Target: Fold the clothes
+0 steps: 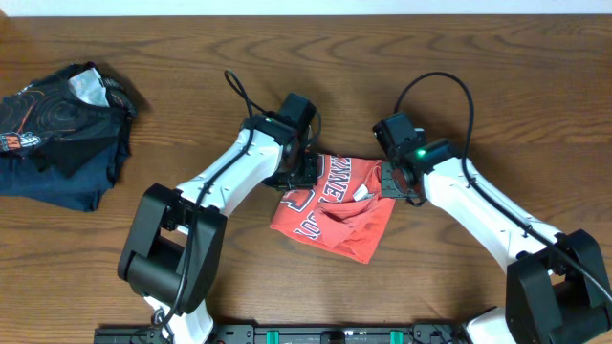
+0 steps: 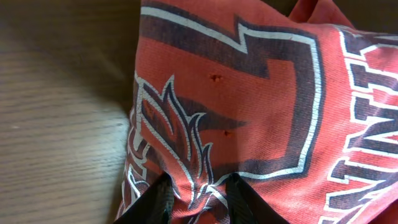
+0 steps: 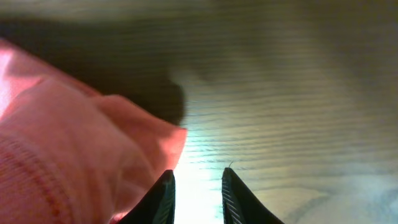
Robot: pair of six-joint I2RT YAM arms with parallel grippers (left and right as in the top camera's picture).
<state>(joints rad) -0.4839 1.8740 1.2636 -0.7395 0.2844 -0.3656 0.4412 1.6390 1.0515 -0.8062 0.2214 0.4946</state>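
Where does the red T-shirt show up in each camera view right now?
Overhead: the T-shirt lies crumpled near the middle of the picture.
Left wrist: the T-shirt fills the centre and right, print up.
Right wrist: the T-shirt is a blurred fold at lower left.
Shared landmark: the wooden table, bare beside the cloth's edge in the left wrist and right wrist views too.

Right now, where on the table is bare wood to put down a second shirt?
Free: the far right corner beyond the right arm; the far strip between the dark clothes pile and the left arm; the near wood in front of the T-shirt. Crowded: the middle, where both arms meet over the T-shirt.
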